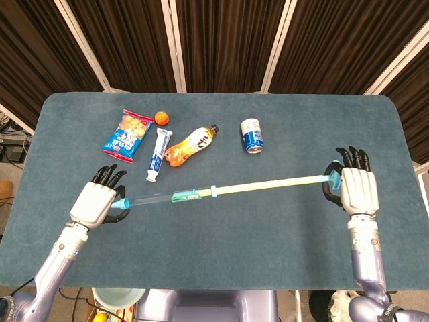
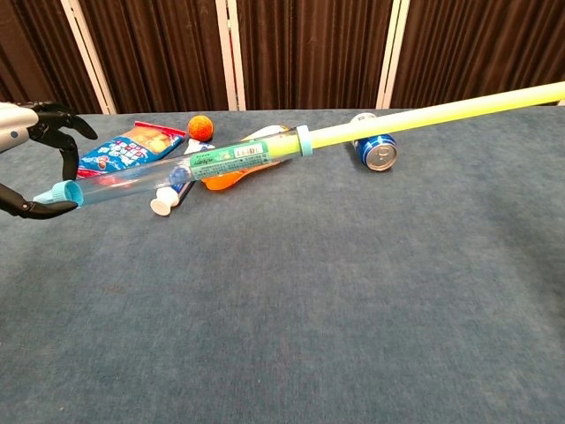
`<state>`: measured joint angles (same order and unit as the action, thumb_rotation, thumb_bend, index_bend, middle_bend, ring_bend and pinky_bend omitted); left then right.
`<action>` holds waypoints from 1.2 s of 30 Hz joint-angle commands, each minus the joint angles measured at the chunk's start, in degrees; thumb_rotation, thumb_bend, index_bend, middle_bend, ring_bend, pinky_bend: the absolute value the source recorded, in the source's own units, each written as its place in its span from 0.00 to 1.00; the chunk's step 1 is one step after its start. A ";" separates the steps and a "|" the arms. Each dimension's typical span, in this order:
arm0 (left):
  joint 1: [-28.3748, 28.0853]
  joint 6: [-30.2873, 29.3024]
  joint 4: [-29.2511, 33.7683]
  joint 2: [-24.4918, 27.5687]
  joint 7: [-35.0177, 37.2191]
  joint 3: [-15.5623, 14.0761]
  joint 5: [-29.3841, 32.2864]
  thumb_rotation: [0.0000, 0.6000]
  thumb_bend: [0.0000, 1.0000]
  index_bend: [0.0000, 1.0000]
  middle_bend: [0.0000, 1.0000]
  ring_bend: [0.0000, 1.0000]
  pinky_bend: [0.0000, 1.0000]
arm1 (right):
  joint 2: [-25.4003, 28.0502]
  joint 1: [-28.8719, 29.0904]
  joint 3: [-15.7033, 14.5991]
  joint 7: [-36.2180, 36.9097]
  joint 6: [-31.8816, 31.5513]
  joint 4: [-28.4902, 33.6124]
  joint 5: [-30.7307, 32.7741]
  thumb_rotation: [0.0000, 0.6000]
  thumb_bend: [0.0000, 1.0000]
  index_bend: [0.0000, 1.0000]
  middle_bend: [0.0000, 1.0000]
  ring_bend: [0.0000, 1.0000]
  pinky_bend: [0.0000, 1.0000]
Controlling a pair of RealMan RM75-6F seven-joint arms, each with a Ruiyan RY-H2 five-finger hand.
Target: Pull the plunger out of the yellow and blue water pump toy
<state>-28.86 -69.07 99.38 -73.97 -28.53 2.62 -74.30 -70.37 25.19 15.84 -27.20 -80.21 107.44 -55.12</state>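
Observation:
The water pump toy hangs above the table, stretched between both hands. Its clear tube (image 1: 155, 198) (image 2: 168, 171) has a light blue cap at the left end, which my left hand (image 1: 95, 203) (image 2: 25, 132) grips. The yellow plunger rod (image 1: 268, 183) (image 2: 433, 108) sticks far out of the tube's blue collar (image 1: 213, 191) (image 2: 303, 140) toward the right. My right hand (image 1: 355, 190) holds the blue handle at the rod's end; the chest view does not show this hand. The plunger's inner end still sits inside the tube, near the green label.
At the back of the blue table (image 1: 221, 248) lie a snack bag (image 1: 127, 134), a small orange ball (image 1: 161, 118), a toothpaste tube (image 1: 157, 155), an orange drink bottle (image 1: 189, 146) and a blue can (image 1: 251, 135) on its side.

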 commanded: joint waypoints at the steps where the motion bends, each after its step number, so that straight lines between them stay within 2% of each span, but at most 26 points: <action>1: 0.19 -0.23 0.15 0.24 0.29 -0.09 -0.62 1.00 0.31 0.55 0.13 0.00 0.09 | 0.48 -0.21 0.50 -0.15 -0.48 0.32 0.58 1.00 0.61 0.72 0.17 0.06 0.00; 15: 0.93 0.13 -0.59 0.76 0.59 -0.38 -1.27 1.00 0.31 0.55 0.13 0.00 0.09 | 1.95 -0.92 1.27 -0.48 -1.33 0.55 2.35 1.00 0.61 0.72 0.17 0.06 0.00; 21: 1.18 0.49 -0.90 0.56 1.00 -0.75 -1.84 1.00 0.29 0.51 0.12 0.00 0.09 | 2.36 -1.31 0.90 -0.87 -1.49 0.82 2.69 1.00 0.60 0.70 0.15 0.05 0.00; 24: 1.19 0.91 -0.87 0.53 1.23 -0.82 -1.79 1.00 0.21 0.40 0.10 0.00 0.09 | 3.16 -1.40 0.76 -1.38 -0.68 1.89 4.07 1.00 0.53 0.59 0.09 0.02 0.00; 27: 1.08 1.60 -0.53 0.60 1.44 -0.90 -1.70 1.00 0.12 0.22 0.07 0.00 0.09 | 4.42 -1.42 0.09 -2.67 0.37 2.98 5.28 1.00 0.41 0.39 0.01 0.00 0.00; 29: 1.04 1.86 -0.23 0.62 1.57 -1.02 -1.95 1.00 0.09 0.13 0.05 0.00 0.09 | 4.89 -1.44 -0.28 -3.32 0.51 3.31 5.54 1.00 0.36 0.29 0.00 0.00 0.00; 31: 1.05 2.00 0.08 0.65 1.78 -1.10 -2.19 1.00 0.07 0.07 0.04 0.00 0.09 | 5.17 -1.53 -0.62 -3.92 0.37 3.47 5.76 1.00 0.32 0.21 0.00 0.00 0.00; 36: 1.51 2.17 0.98 1.02 2.19 -1.85 -2.84 1.00 0.06 0.00 0.01 0.00 0.08 | 5.63 -1.49 -1.74 -7.81 -1.12 2.87 6.48 1.00 0.26 0.10 0.00 0.00 0.00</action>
<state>-27.42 -66.94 100.27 -73.01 -26.40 0.84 -77.08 -64.89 23.65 14.63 -33.48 -80.59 110.70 -48.90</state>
